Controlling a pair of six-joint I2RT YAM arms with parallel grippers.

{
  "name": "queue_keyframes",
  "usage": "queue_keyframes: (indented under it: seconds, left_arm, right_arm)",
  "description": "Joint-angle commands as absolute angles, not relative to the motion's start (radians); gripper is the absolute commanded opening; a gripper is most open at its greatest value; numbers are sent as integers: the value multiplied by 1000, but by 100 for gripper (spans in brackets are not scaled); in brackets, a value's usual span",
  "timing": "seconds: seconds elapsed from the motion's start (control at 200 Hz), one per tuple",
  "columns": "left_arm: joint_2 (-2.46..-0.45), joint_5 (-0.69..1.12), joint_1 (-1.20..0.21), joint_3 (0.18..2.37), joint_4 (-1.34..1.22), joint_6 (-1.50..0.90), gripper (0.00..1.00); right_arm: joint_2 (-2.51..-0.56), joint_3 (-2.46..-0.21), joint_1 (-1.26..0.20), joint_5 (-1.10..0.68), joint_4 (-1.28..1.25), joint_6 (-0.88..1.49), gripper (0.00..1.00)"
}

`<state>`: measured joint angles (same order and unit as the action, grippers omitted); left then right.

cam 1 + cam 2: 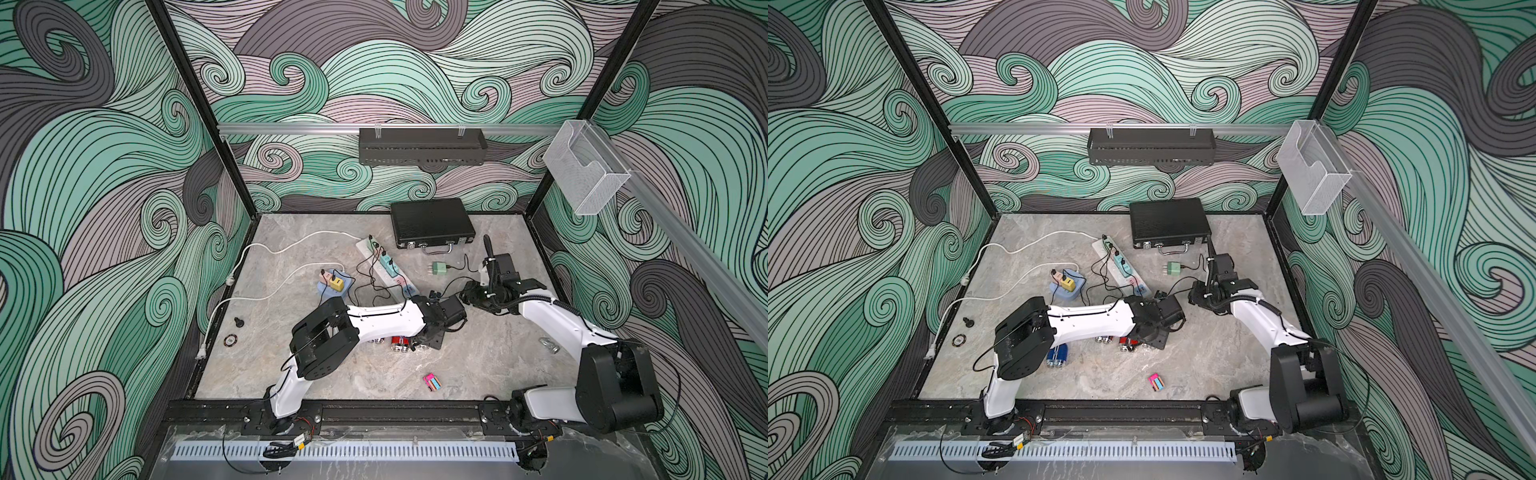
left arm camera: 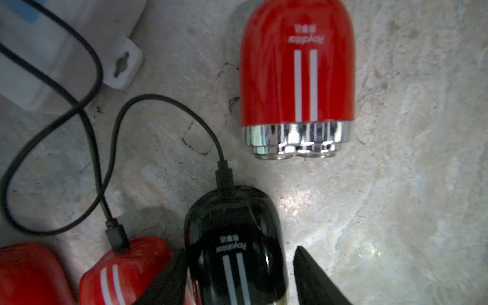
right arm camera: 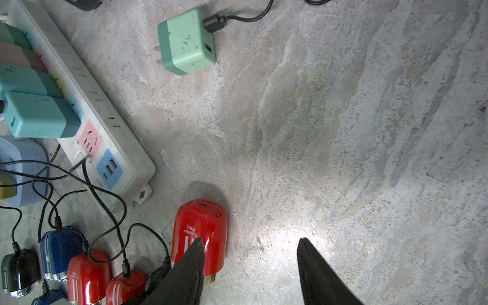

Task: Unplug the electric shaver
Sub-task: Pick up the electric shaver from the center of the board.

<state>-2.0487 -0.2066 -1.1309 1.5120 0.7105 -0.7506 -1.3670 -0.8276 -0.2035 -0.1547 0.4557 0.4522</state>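
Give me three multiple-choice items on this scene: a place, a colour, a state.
1. The loose mint-green square charger lies: A) in the white power strip; B) on the bare marble tabletop; C) inside the black case.
2. The striped oval shaver between the left gripper's fingers is: A) black; B) blue; C) red.
3. The lone red striped shaver's charging end is: A) plugged in; B) taped; C) cable-free.
B: its prongs lie bare on stone. A: glossy black body. C: no cable enters it.

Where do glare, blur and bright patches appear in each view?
Left wrist: bright pool on the table beside the black shaver, glare on the chrome of the red shaver, blurred strip. Right wrist: similar pool between the jaws. Top views: even light.
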Motion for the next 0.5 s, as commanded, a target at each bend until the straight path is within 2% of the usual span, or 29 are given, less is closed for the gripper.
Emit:
queue_keyframes:
  seconds: [0.0, 0.495]
  left_arm:
    - [-2079, -224, -1129, 1546, 749, -753, 62]
    - [-2129, -200, -1129, 1576, 776, -785, 62]
  right_arm:
    - [-1365, -812, -206, -132, 456, 452, 57]
    - [-1379, -802, -208, -151, 431, 462, 57]
